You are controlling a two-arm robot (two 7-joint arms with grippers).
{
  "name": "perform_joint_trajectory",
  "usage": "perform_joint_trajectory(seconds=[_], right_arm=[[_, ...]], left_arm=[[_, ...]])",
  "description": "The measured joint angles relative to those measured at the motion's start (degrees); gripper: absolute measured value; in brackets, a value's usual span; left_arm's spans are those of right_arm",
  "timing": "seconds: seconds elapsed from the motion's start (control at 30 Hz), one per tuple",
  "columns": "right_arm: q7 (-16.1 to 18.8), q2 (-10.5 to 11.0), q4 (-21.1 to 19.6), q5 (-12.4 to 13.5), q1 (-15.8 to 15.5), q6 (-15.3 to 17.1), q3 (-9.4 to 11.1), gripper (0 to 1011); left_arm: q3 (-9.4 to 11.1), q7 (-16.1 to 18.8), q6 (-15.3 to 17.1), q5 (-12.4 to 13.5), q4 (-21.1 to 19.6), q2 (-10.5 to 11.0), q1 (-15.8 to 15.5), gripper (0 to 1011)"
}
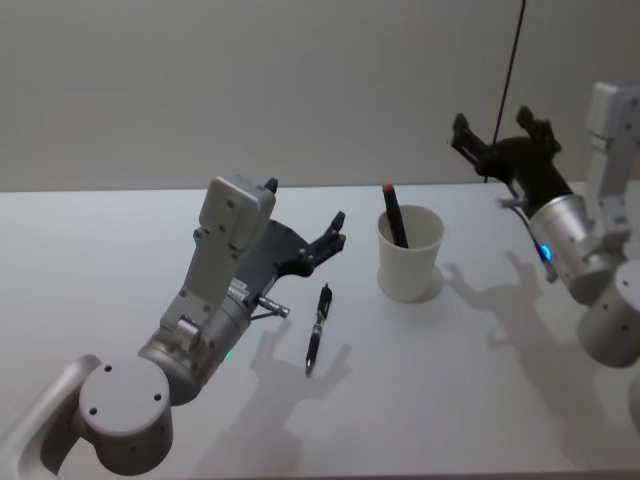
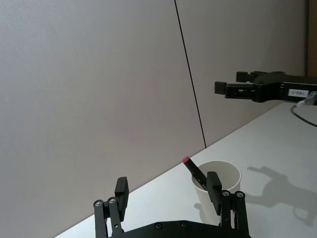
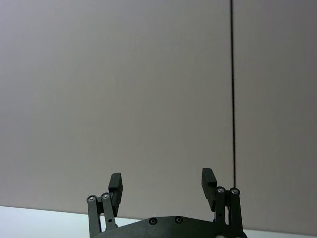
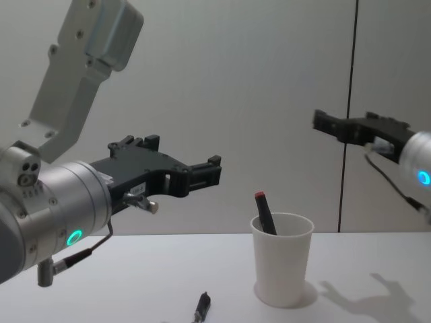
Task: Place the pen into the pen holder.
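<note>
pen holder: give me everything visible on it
The pen holder is a plain white paper cup, tapered, with a rolled rim, standing upright on the white table. A dark pen with a red tip leans inside, sticking out above its rim. The left gripper and right gripper, both open, hover clear of it.

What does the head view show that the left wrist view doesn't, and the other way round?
Head view alone of the two: a black pen lying flat on the table, between the left arm and the white cup. Left wrist view alone: the left gripper seen from behind, fingers open, and a white label on the side of the right gripper. Both: the white cup with a red-capped pen leaning in it, and the right gripper raised above the table.
</note>
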Motion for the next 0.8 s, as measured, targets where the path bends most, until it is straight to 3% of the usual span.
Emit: perform_joint_trajectory(seconds=[0.4,0.8], right_arm=[[-3.1,2.5,-9.5,0.9,-6.9,5.0,1.3,1002],[-5.5,4.2,-14.9,1.3,-11.3,8.0,2.4,1001]], left_arm=[[0.0,0.0,0.0,0.0,0.0,0.0,0.0,1004],[0.0,0.0,0.0,0.0,0.0,0.0,0.0,1004]])
